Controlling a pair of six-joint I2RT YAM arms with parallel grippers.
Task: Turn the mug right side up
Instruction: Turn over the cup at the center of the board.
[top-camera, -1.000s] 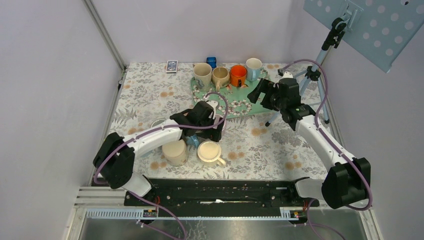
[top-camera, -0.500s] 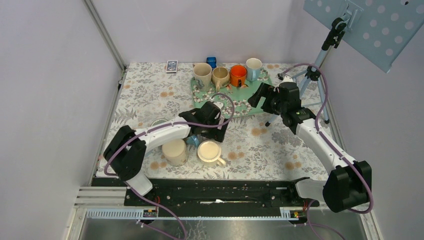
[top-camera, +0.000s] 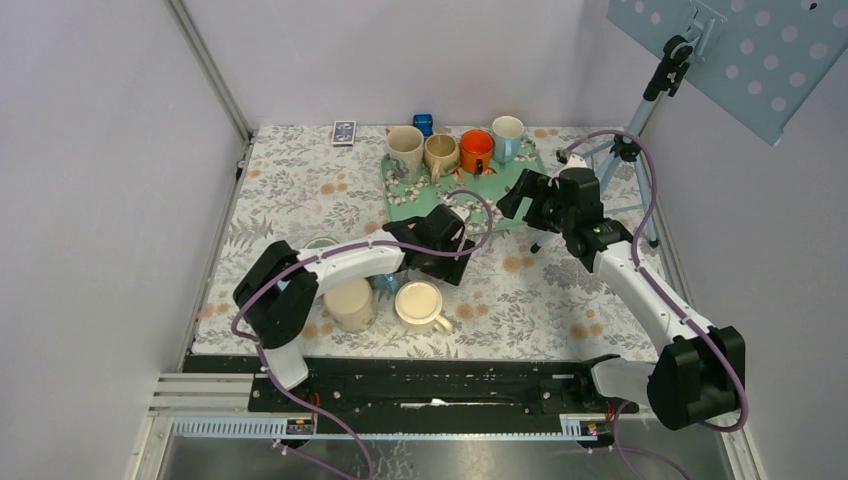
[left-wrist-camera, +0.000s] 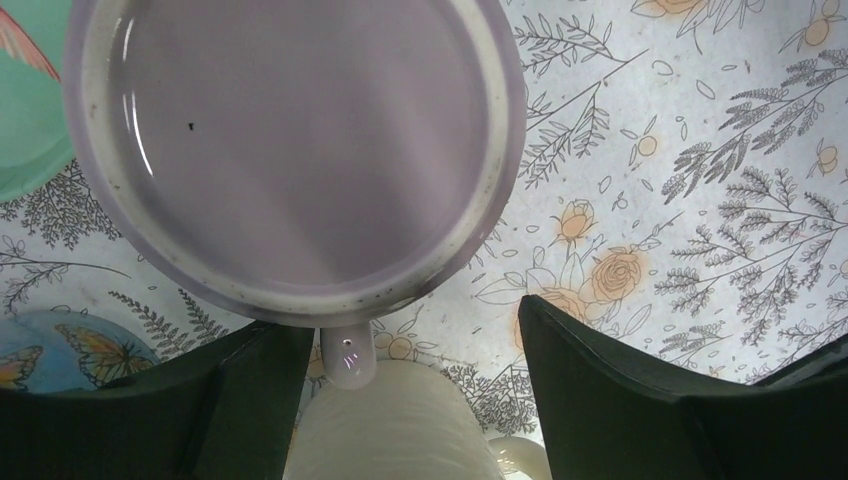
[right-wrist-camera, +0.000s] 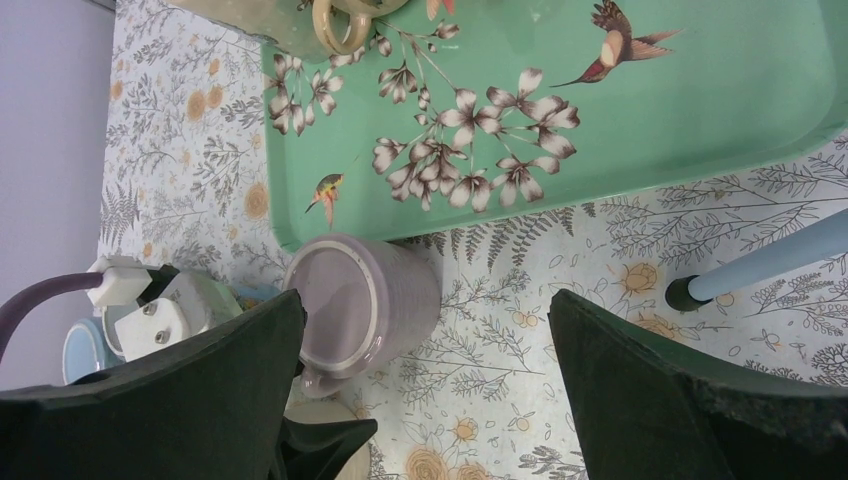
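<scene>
The lilac mug (right-wrist-camera: 360, 305) stands upside down on the flowered tablecloth, just off the near edge of the green tray (right-wrist-camera: 620, 140). Its flat base (left-wrist-camera: 290, 150) fills the top of the left wrist view. Its handle (left-wrist-camera: 348, 355) points toward the left finger (left-wrist-camera: 250, 400). My left gripper (left-wrist-camera: 415, 390) hangs open right over the mug, and nothing is clamped between its fingers. In the top view that gripper (top-camera: 440, 240) hides the mug. My right gripper (top-camera: 520, 195) hovers open above the tray's near edge, a short way to the mug's right.
Several upright mugs, among them an orange one (top-camera: 477, 150), stand at the tray's far end. Near the left arm are an overturned cream mug (top-camera: 350, 303), another overturned cream mug (top-camera: 420, 303) and a blue cup (top-camera: 385, 283). A tripod (top-camera: 620, 150) stands at the right.
My left arm has swung right and away from the near mugs, and now sits over the lilac mug. Its jaws have narrowed slightly. The right gripper drew back a little.
</scene>
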